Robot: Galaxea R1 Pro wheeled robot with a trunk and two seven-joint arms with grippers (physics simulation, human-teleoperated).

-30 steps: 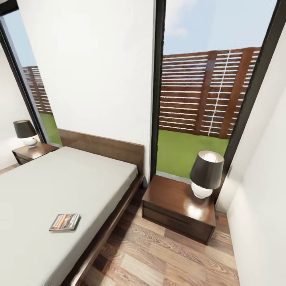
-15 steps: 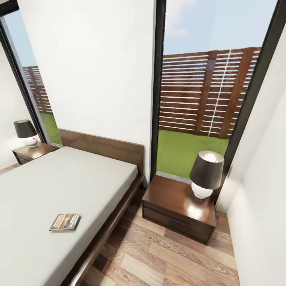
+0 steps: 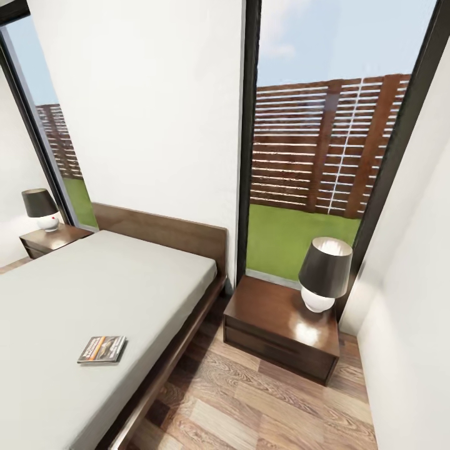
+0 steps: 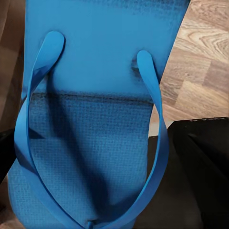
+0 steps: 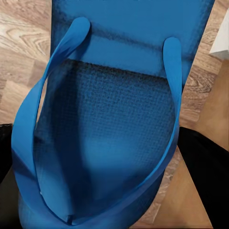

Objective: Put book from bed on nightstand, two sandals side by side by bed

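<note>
So the bedroom [image 3: 150, 94] had white walls and two tall windows, and the bed [image 3: 106, 287] took up most of the space ahead of me, its grey mattress reaching right to the wooden frame edge. Between that edge and the nearer nightstand [image 3: 278, 328] there was an open strip of plank floor [image 3: 250, 406], with the lamp [image 3: 325, 272] on the nightstand's far corner and most of its top left bare. The farther nightstand [image 3: 53, 240] sat beyond the bed. The book [image 3: 102, 349] lay flat on the mattress, near the frame edge.

One blue sandal [image 4: 90, 124] sat right up against my left jaws, another sandal [image 5: 114, 129] against my right, wood floor showing past their edges. Honestly couldn't tell whether either pair was pinching or spread.
</note>
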